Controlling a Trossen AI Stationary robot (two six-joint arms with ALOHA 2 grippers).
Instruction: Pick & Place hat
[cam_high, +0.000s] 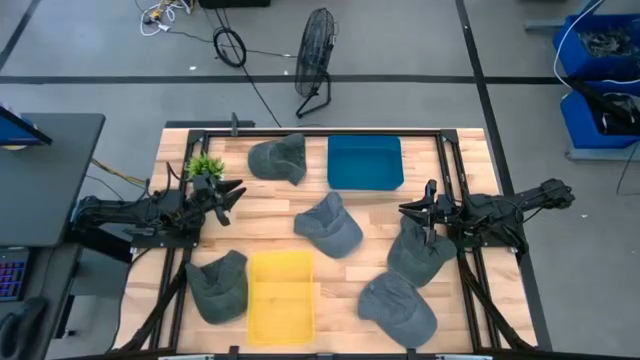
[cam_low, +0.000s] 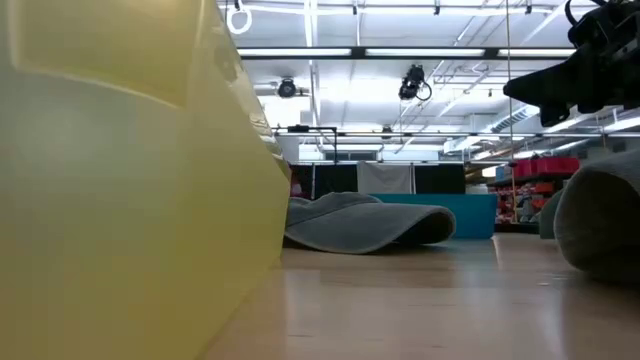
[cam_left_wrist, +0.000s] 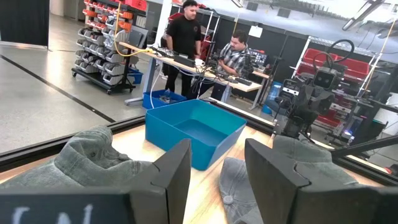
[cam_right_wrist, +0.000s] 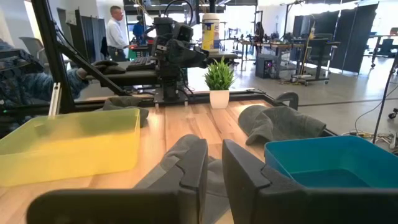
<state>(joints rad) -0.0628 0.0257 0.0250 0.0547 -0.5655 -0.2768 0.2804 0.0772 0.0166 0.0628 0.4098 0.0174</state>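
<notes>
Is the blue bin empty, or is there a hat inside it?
Empty. The blue bin shows only its bare blue floor from above; every hat lies outside on the table.

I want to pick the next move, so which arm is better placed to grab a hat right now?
Probably the right: its nearly closed pincer hangs just beside a grey hat, while the left pincer, partly open, has no hat as near.

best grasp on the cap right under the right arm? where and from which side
Probably a top-down pinch on the soft crown. That cap lies flat on the wooden table, just below the right end effector, whose fingers are nearly closed. The fabric looks slumped, so a fold should bunch between the fingers. The next cap lies close on the near side, so come straight down rather than sweeping in.
</notes>
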